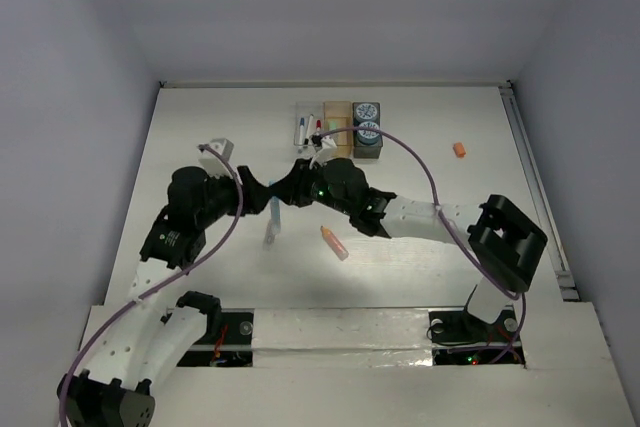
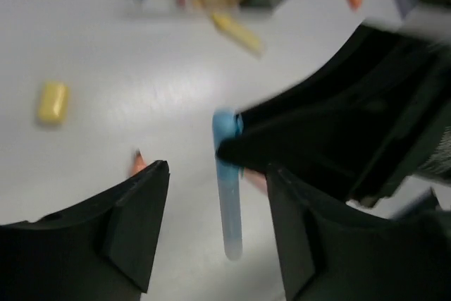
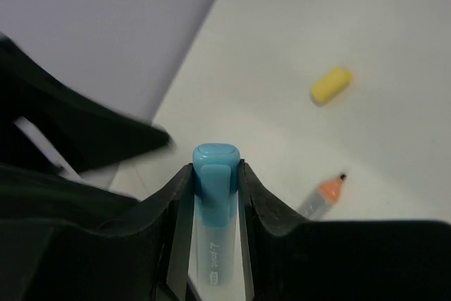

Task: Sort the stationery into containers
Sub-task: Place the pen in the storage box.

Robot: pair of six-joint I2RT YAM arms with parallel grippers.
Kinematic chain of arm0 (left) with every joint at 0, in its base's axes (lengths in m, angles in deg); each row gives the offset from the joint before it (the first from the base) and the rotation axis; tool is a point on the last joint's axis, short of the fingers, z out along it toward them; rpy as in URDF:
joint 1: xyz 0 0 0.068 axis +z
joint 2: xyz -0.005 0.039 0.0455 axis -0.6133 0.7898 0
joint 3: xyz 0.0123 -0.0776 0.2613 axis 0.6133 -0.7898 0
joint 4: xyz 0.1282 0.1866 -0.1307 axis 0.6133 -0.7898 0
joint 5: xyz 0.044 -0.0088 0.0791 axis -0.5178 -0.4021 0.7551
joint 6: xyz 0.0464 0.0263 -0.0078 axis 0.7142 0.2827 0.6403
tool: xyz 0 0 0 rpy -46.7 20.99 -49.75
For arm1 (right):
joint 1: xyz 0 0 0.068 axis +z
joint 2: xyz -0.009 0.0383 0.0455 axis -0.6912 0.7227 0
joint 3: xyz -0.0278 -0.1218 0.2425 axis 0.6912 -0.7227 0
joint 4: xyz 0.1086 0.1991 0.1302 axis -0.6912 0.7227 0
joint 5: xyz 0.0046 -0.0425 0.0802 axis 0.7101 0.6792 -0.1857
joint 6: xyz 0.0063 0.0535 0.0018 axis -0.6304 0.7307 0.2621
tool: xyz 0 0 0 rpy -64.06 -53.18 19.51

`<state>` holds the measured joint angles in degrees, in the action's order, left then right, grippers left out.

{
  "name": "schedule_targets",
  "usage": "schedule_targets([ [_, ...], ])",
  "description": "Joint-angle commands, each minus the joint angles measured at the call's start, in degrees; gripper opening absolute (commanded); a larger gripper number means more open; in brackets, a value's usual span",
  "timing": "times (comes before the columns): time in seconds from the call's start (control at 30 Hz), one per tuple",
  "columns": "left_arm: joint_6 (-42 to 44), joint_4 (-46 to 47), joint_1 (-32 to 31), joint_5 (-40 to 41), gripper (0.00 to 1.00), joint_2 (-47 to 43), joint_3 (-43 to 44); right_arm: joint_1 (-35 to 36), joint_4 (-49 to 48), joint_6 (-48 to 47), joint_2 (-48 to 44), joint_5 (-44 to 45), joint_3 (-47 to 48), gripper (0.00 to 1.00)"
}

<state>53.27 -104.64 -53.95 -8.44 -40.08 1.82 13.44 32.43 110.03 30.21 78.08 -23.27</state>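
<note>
1. left gripper [image 2: 217,168]: released. its two matte black, wedge-shaped fingers [image 2: 134,227] stand apart, with bare table on either side of the marker between them, and neither pad touches it.
2. blue marker [image 2: 227,199]: a stubby tube with a translucent pale barrel and a rounded, glossy sky-blue cap. in the top view it [image 1: 273,214] sits near the table's middle, between the two wrists, with its long axis running roughly 12 to 6 o'clock.
3. right gripper [image 3: 215,167]: clenched on the blue marker. its black plastic fingers [image 3: 262,206] press the blue cap from both sides, and the cap top pokes out past the tips.
4. yellow eraser bit [image 3: 331,84]: a small soft-edged block lying flat at about 1 o'clock from the clamped cap.
5. orange marker [image 1: 334,241]: a short pastel cylinder loose on the smooth white table [image 1: 200,247], at 4 o'clock from the blue marker.
6. containers [image 1: 338,107]: three small rectangular bins joined in a row, at 1 o'clock from the blue marker. the clear one holds thin white pens [image 1: 301,131], and the dark grey one holds round blue-white rolls [image 1: 367,113].
7. orange bit [image 1: 459,150]: a tiny chunk alone, at 3 o'clock from the bins.
</note>
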Motion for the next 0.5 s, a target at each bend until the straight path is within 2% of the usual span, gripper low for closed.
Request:
schedule_targets([
  [0.0, -0.3, 20.2, 2.06, 3.44, 0.57, -2.38, 4.75, -5.82, 12.24, -2.99, 1.05, -10.15, 4.86, 0.0],
  [0.03, 0.15, 19.32, 2.06, 3.53, 0.68, -3.08, 4.39, -7.67, 12.86, -3.34, 1.57, -10.14, 7.14, 0.0],
  [0.07, 1.02, 17.49, 2.06, 3.7, 0.73, -4.39, 4.04, -11.16, 13.65, -3.6, 2.1, -11.36, 9.43, 0.0],
  [0.1, 1.46, 15.73, 2.06, 4.22, 0.83, -5.88, 3.34, -12.68, 13.83, -3.78, 3.24, -11.29, 13.19, 0.0],
  [0.2, 2.43, 14.31, 2.06, 4.75, 0.95, -7.91, 1.93, -16.9, 15.32, -4.48, 5.35, -10.94, 18.4, 0.0],
  [0.27, 2.44, 14.3, 2.06, 5.28, 0.99, -8.71, 0.61, -20.85, 15.85, -5.1, 7.29, -10.84, 21.31, 0.0],
  [0.33, 2.52, 14.13, 1.44, 5.63, 0.99, -8.71, 0.96, -24.19, 17.95, -6.85, 8.52, -10.33, 24.2, 0.0],
  [0.47, 3.22, 14.48, -1.1, 7.74, 0.99, -7.92, 1.49, -28.06, 27.43, -16.14, 15.0, -6.38, 32.97, 0.0],
])
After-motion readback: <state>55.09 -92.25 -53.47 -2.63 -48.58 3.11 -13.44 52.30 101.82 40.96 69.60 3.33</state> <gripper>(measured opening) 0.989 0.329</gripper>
